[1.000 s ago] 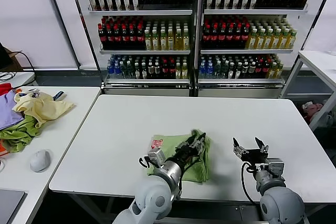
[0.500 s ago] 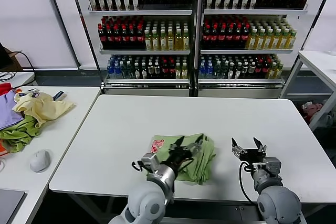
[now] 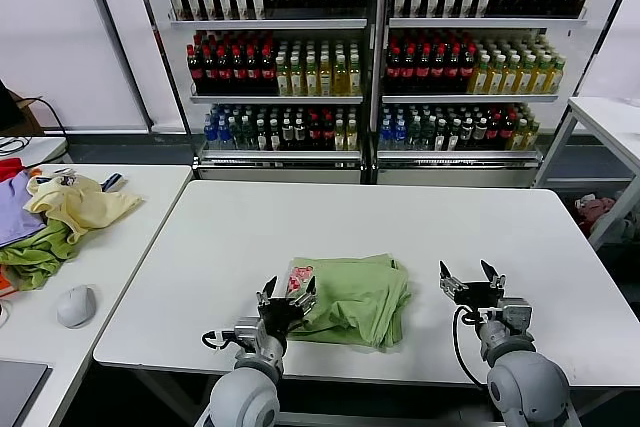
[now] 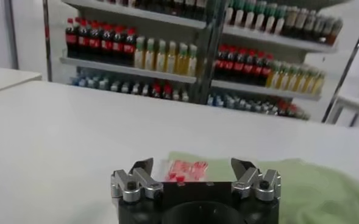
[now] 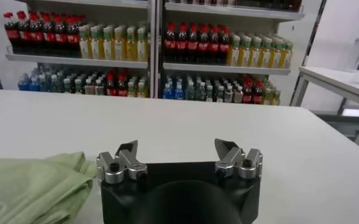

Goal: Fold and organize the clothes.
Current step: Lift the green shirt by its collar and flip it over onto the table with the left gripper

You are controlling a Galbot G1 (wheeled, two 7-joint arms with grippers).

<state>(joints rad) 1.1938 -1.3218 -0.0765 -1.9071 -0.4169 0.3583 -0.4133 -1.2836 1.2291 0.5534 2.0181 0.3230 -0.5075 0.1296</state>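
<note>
The light sage-green T-shirt (image 3: 352, 297) lies folded into a thick bundle near the front edge of the white table (image 3: 380, 217), its red-and-white graphic (image 3: 298, 273) at the left corner. My left gripper (image 3: 287, 292) is open and empty, just left of the shirt at the front edge. In the left wrist view the gripper (image 4: 192, 164) has the graphic (image 4: 182, 170) right beyond it. My right gripper (image 3: 465, 277) is open and empty, to the right of the shirt. In the right wrist view that gripper (image 5: 177, 148) shows with the shirt (image 5: 36, 189) off to one side.
A side table (image 3: 110, 277) on the left holds a pile of pale yellow, darker green and purple garments (image 3: 55, 217) and a grey mouse (image 3: 76, 305). Shelves of bottles (image 3: 370, 57) stand behind the main table. Another table (image 3: 610, 122) is at the far right.
My left gripper has let go of the shirt and drawn back leftward to the front edge, open. The shirt now lies flatter. The right gripper has barely moved.
</note>
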